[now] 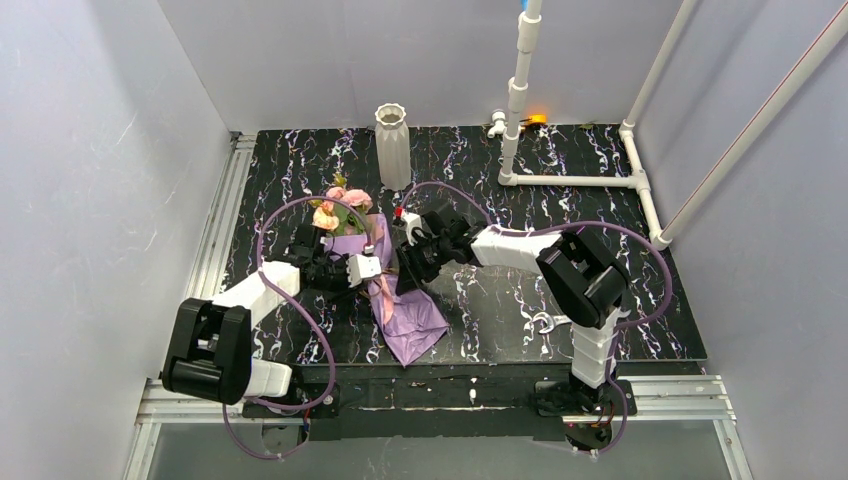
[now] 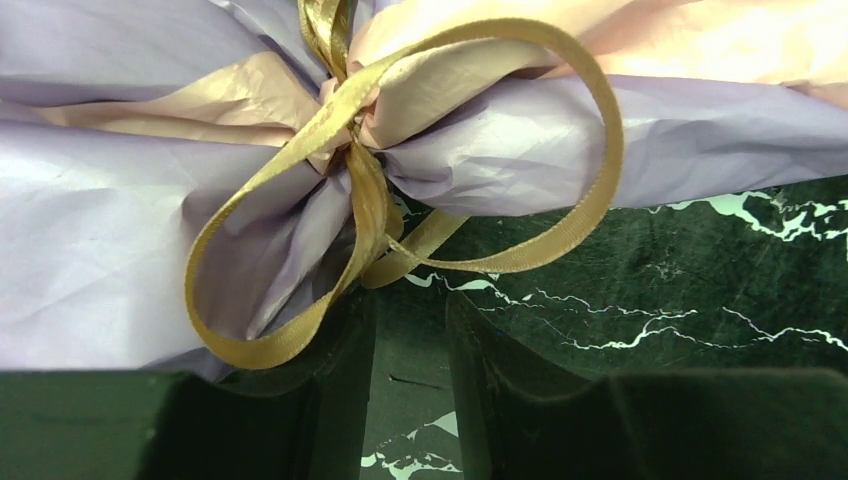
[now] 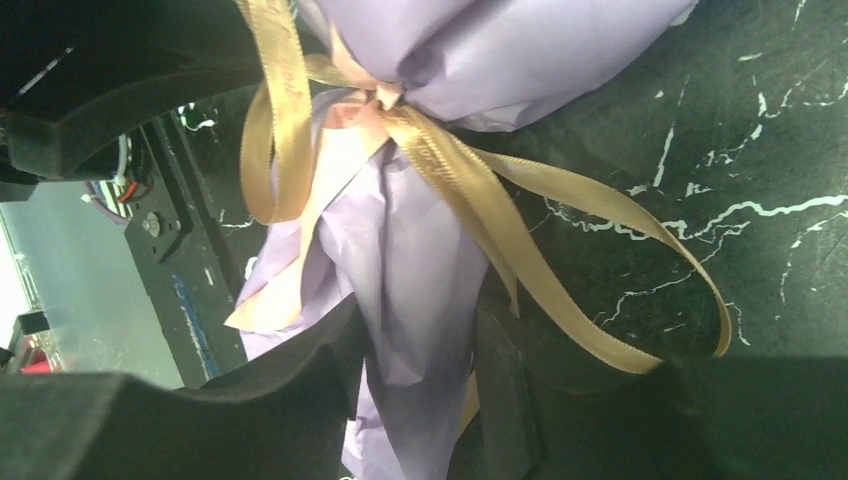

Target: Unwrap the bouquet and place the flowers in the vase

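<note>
Ribbon bow (image 2: 352,165) just ahead of left jaws, narrow, empty; right jaws straddle bouquet paper (image 3: 405,300), grip unclear

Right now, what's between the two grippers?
The bouquet's tied waist: purple paper cinched by gold ribbon. Top view shows the left gripper and right gripper flanking it.

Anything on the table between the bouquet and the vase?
Nothing visible: bare table lies between the bouquet and the vase. The ribbon is still tied, though.
</note>
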